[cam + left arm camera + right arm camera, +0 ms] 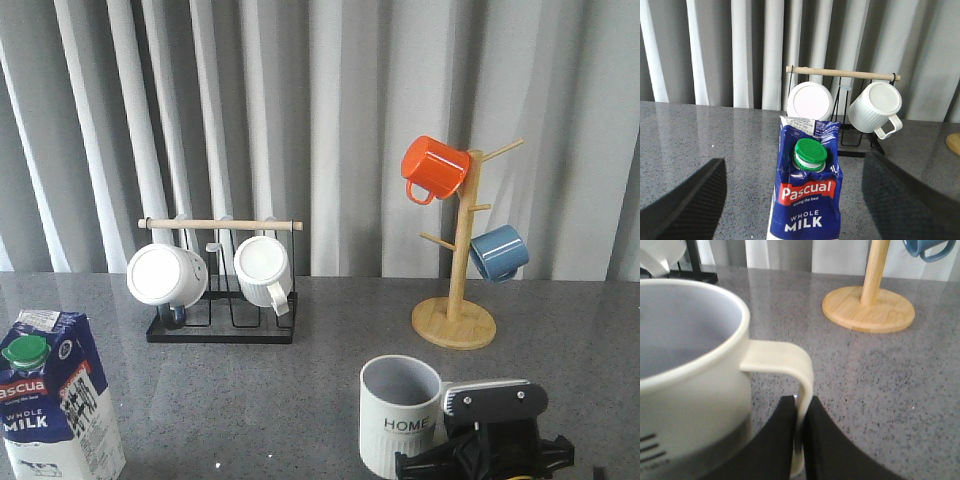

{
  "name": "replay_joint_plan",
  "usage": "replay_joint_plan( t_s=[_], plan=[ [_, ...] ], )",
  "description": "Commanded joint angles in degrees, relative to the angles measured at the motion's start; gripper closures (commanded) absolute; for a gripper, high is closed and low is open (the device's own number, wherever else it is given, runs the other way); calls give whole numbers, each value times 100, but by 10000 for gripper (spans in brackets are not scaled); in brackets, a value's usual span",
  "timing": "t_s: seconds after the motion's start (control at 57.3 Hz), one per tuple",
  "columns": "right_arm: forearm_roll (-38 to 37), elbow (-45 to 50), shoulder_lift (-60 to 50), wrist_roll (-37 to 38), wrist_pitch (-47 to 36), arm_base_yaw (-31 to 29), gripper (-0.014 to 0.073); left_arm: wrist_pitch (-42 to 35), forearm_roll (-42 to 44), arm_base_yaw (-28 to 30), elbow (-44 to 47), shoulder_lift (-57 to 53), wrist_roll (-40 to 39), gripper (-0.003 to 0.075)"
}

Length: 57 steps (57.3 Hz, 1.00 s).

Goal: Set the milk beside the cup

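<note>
The milk [807, 200] stands upright at the near left of the grey speckled table [320, 340], centred between the wide-spread left gripper [800, 210] fingers — they are too high, about level with its top or above it, and should come down before closing on its sides. The cup [400, 415] sits well apart, its handle pinched by the right gripper [799, 440]. Behind, a mug rack [220, 280] and wooden mug tree [455, 300] stand before pale curtains [350, 100].

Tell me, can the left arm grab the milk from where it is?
Probably yes, once it comes down lower. The left gripper is open, its fingers standing either side of the milk, and nothing is held between them yet.
</note>
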Motion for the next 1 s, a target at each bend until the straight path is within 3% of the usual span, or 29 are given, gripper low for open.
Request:
replay_joint_plan(
  t_s=[0.0,0.419,0.803,0.978],
  plan=[
    [199,-165,12,-185,-814,141,597,-424,-34,-31,-195,-18,-47,188],
    [195,-165,425,-79,-1097,158,561,-424,-34,-31,-195,-18,-47,188],
    [133,-146,437,-184,-1102,158,330,-424,-34,-31,-195,-18,-47,188],
    [17,126,215,-139,-1166,158,300,-424,-34,-31,-195,-18,-47,188]
  ],
)
